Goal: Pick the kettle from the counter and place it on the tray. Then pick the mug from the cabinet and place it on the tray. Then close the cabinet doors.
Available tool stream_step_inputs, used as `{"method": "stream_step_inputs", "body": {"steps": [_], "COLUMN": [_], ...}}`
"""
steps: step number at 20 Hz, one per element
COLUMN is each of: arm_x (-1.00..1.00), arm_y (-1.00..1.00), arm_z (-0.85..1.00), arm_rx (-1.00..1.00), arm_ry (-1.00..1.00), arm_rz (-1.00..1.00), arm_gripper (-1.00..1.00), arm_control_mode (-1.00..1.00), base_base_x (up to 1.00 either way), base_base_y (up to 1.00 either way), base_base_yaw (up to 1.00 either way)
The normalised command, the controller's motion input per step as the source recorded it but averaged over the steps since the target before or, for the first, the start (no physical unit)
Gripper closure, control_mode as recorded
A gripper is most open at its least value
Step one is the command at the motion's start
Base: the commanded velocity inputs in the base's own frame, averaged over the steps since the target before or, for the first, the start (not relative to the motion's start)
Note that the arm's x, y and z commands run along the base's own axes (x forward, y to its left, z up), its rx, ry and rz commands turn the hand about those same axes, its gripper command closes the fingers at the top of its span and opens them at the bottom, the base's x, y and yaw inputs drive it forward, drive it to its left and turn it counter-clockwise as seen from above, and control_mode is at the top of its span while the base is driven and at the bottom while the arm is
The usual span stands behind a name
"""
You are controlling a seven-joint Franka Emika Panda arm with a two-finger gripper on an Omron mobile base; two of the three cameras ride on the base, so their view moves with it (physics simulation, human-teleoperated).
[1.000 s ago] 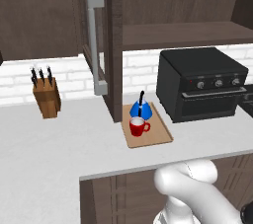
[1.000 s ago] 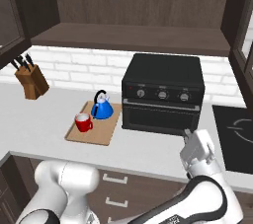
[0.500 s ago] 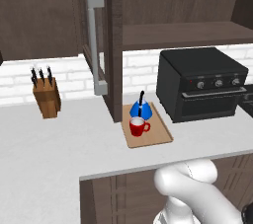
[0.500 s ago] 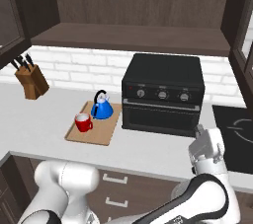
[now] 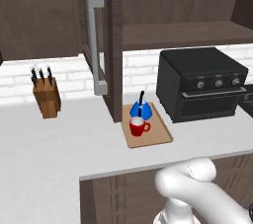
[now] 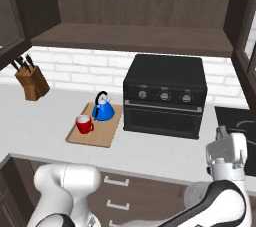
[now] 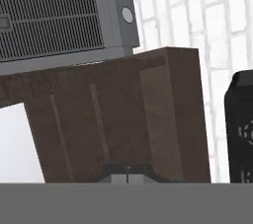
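A: We are seeing the gripper (image 6: 226, 143) closed, jaws together on nothing (right of the oven (image 6: 165, 96)).

B: We are finding the kettle (image 6: 103, 108) and mug (image 6: 84, 124) sitting on the tray (image 6: 107, 133).

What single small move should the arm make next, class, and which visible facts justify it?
Probably swing the shut gripper up toward the right-hand cabinet door. The kettle and mug already sit on the tray, and the cabinet doors stand open at both sides, one with its bar handle facing out. Only the closing seems left, and the gripper is low by the counter edge.
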Motion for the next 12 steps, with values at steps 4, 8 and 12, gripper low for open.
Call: {"method": "stream_step_inputs", "body": {"steps": [4, 8, 12], "arm_x": [0.03, 0.01, 0.02], "arm_y": [-0.21, -0.12, -0.17], "arm_z": [0.19, 0.36, 0.30], "arm_rx": [0.18, 0.12, 0.07], "arm_ry": [-0.35, -0.21, -0.05], "arm_rz": [-0.01, -0.04, -0.07], "arm_gripper": [1.00, 1.00, 1.00], "arm_control_mode": [-1.00, -1.00, -1.00], "base_base_x": [0.00, 0.00, 0.00], "base_base_y": [0.00, 0.00, 0.00], "base_base_yaw": [0.00, 0.00, 0.00]}}
